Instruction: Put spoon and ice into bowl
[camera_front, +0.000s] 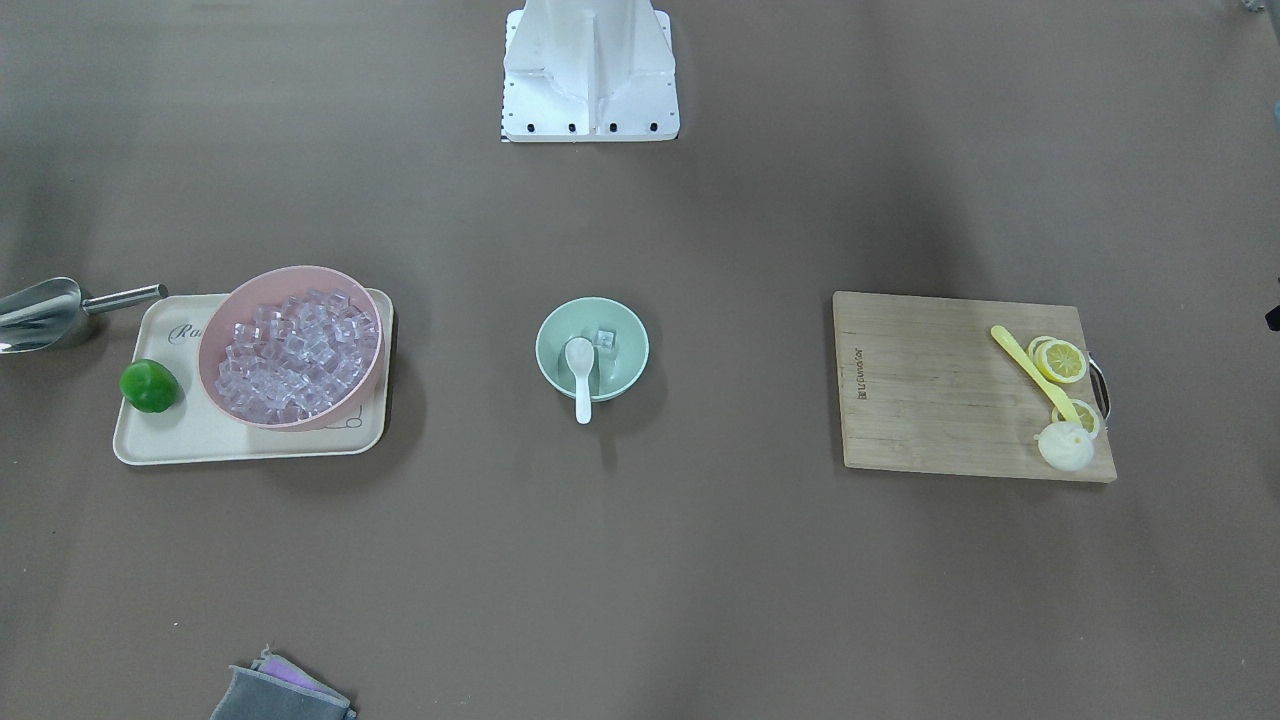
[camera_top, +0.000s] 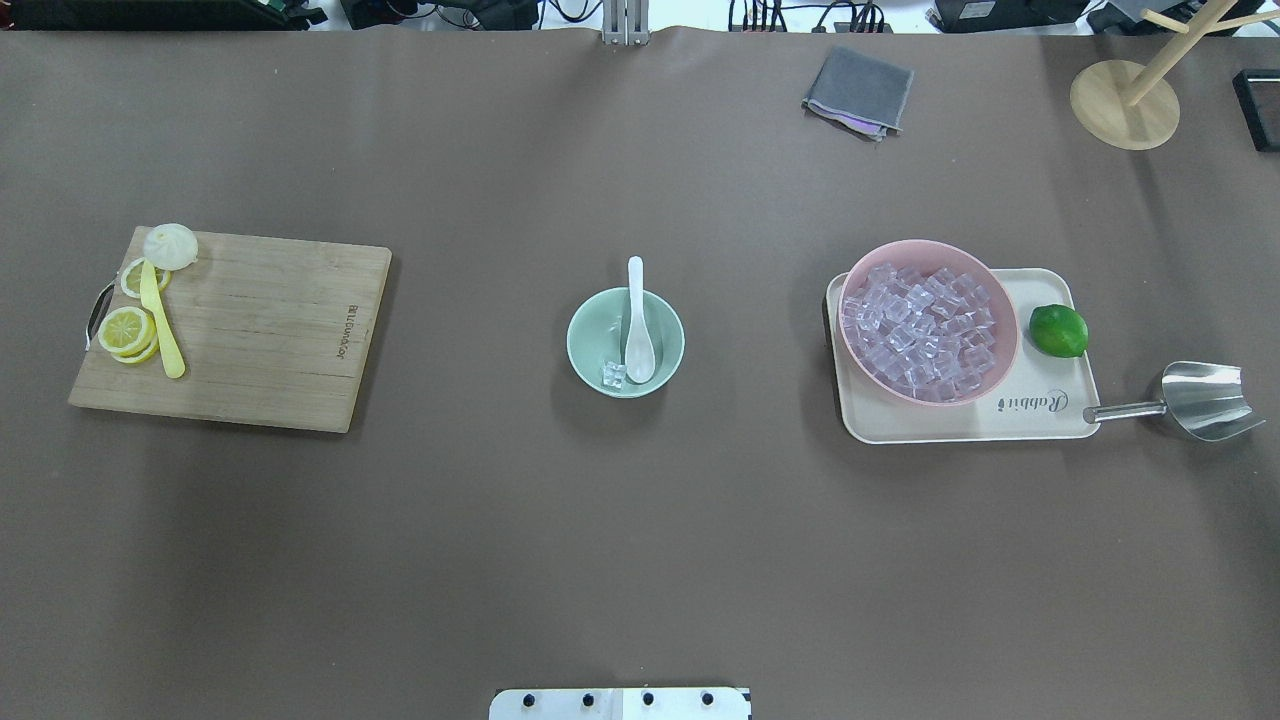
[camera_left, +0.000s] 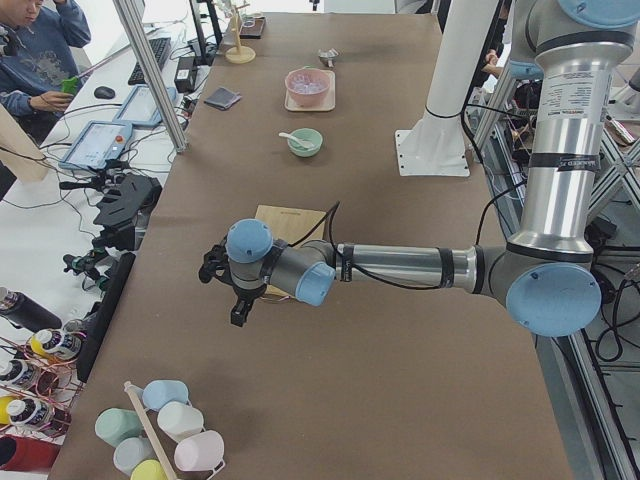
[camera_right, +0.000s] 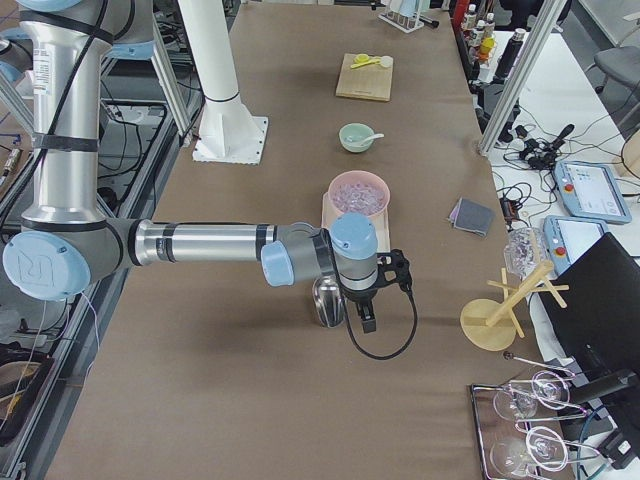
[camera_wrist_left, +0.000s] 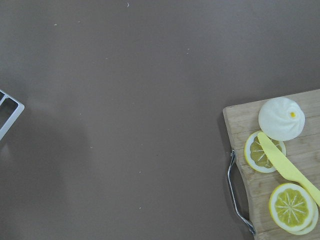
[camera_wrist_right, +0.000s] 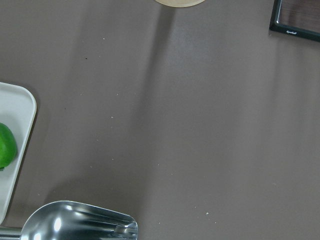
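The mint-green bowl (camera_top: 581, 335) stands at the table's middle, also in the front view (camera_front: 546, 345). The white spoon (camera_top: 637, 326) lies with its scoop in the bowl and its handle over the far rim (camera_front: 582, 378). One clear ice cube (camera_top: 613, 375) sits in the bowl beside the scoop (camera_front: 604, 339). My left gripper (camera_left: 228, 290) hovers beyond the cutting board's left end. My right gripper (camera_right: 380, 295) hovers above the steel scoop. Both show only in the side views, so I cannot tell whether they are open or shut.
A pink bowl (camera_top: 990, 278) full of ice cubes and a lime (camera_top: 1058, 330) sit on a cream tray (camera_top: 1040, 425). A steel scoop (camera_top: 1200, 400) lies right of it. A cutting board (camera_top: 260, 330) with lemon slices and a yellow knife (camera_top: 160, 325) lies left. A grey cloth (camera_top: 858, 90) lies at the far side.
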